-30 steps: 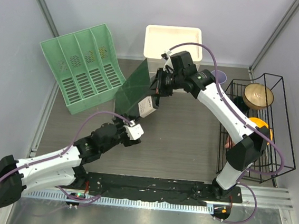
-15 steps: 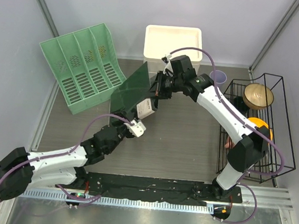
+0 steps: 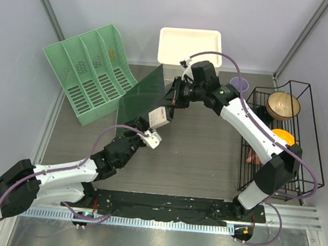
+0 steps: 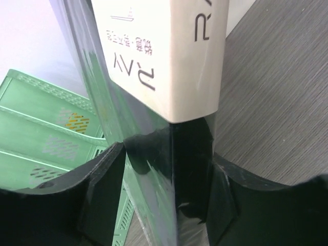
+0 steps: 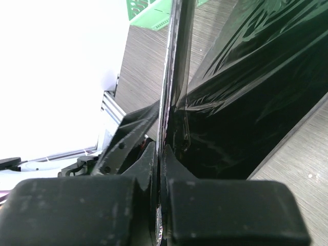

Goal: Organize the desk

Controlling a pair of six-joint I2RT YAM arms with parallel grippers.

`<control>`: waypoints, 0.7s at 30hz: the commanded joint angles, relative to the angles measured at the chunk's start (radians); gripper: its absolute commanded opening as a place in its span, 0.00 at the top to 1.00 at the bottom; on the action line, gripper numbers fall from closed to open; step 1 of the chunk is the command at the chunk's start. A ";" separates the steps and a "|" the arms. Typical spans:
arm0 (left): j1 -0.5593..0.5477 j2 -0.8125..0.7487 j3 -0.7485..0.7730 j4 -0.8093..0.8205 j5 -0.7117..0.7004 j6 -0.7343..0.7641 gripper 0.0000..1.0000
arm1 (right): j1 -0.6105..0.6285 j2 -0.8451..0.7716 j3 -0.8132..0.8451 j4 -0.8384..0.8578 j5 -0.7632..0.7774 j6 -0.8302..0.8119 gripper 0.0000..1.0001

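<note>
Since a second ago my left gripper point(image 3: 141, 125) has pushed forward to the lower edge of the dark green folder point(image 3: 140, 97). The folder's sheet has swung wider toward the green file organizer point(image 3: 90, 72), so its near corner now lies just right of the organizer's front edge. My right gripper point(image 3: 173, 96) has hardly moved and is clamped on the folder's far edge, well right of the organizer. The desk point(image 3: 206, 162) spreads from the organizer's foot rightward and back toward my bases. Its widest bare stretch lies between the folder and the wire rack point(image 3: 309, 148), which is far right of the organizer. Only a narrow strip separates the folder from the organizer's open slots. From above, a cream lettered block point(image 3: 159, 118) shows at the folder's lower right corner. My left wrist view shows what the top view cannot: my fingers point(image 4: 102, 179) stand on either side of the folder's dark lower part just below that block, which fills the gap between them, with the organizer's green walls behind. My right wrist view shows my pads point(image 5: 230, 210) pressed together on the folder's thin edge, with the glossy sheet running away over the wood grain.
</note>
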 commanded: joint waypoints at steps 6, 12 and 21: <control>0.003 -0.003 0.063 0.135 -0.051 0.042 0.77 | 0.008 -0.113 -0.028 0.102 -0.110 -0.018 0.94; 0.004 -0.054 0.074 0.146 -0.073 0.054 1.00 | 0.008 -0.110 -0.014 0.087 -0.119 -0.062 0.72; 0.012 -0.143 0.098 0.145 -0.116 0.045 1.00 | -0.014 -0.100 0.072 0.039 -0.133 -0.153 0.41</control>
